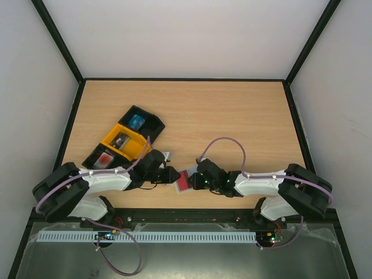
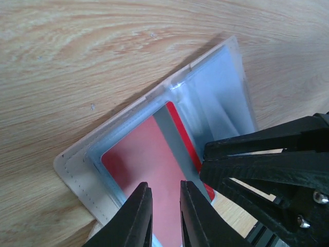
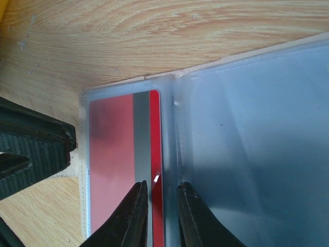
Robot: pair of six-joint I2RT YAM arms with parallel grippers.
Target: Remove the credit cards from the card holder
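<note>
Closest to us, in the left wrist view, the left gripper (image 2: 165, 189) shows two black fingers (image 2: 140, 216) set narrowly apart. A red credit card (image 2: 141, 159) shows through the gap, and we cannot tell whether the tips touch it. The card sits inside a clear sleeve of the card holder (image 2: 221, 98), which lies open and flat on the wooden table (image 1: 232, 116). Here the holder's long axis runs diagonally, with its beige stitched edge at the lower left and a pale blue-grey sleeve at the upper right.

In the right wrist view, the right gripper (image 3: 162, 189) also has its fingers (image 3: 193, 216) narrowly apart. They straddle the card's long edge beside the holder's fold, and we cannot tell whether they pinch anything. The card is bright red with a grey stripe along its length.

From above, the holder lies between the two grippers, close to the table's near edge. Bare wood opens beyond it. Black-and-yellow compartment trays (image 1: 125, 139) stand well apart at the far left.
</note>
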